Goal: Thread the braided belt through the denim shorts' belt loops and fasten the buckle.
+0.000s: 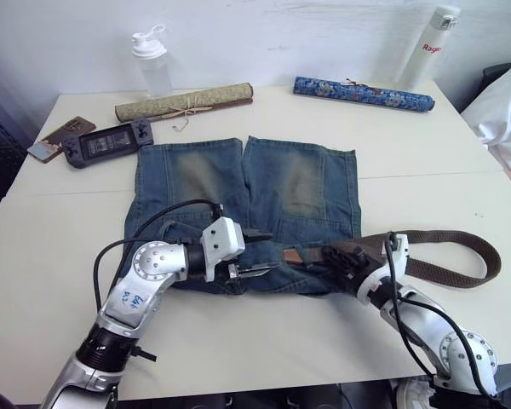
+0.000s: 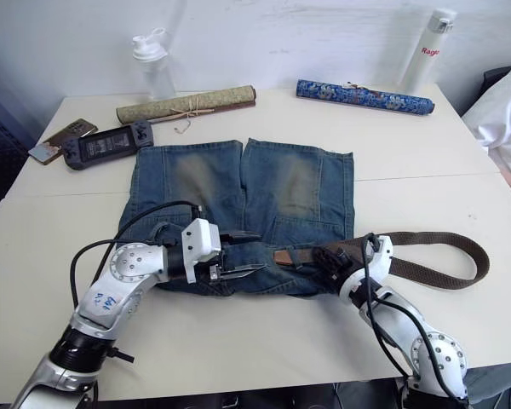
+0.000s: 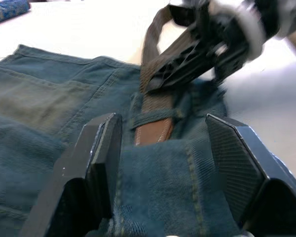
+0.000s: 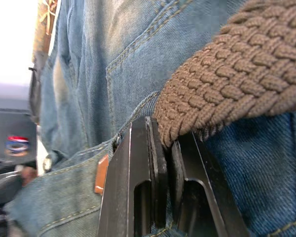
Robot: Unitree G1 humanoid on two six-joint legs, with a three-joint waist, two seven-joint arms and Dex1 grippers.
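Observation:
The denim shorts (image 1: 238, 200) lie flat on the white table (image 1: 426, 162), waistband nearest me. The braided belt (image 1: 460, 256) curls in a loop on the table to the right of the shorts. Its tan leather tip (image 3: 153, 134) pokes out from under one of the belt loops (image 3: 155, 118) on the waistband. My right gripper (image 1: 324, 256) is shut on the belt just behind the tip, over the waistband's right part. My left gripper (image 1: 264, 252) is open, with its fingers (image 3: 101, 158) on either side of the waistband fold, a short way left of the tip. The buckle is hidden.
Along the back of the table lie a clear water bottle (image 1: 152, 64), a tan scroll (image 1: 184, 102), a blue scroll (image 1: 363, 93) and a white bottle (image 1: 429, 47). A handheld game console (image 1: 107, 142) and a phone (image 1: 58, 136) lie at back left. White cloth (image 1: 507, 111) hangs at the right edge.

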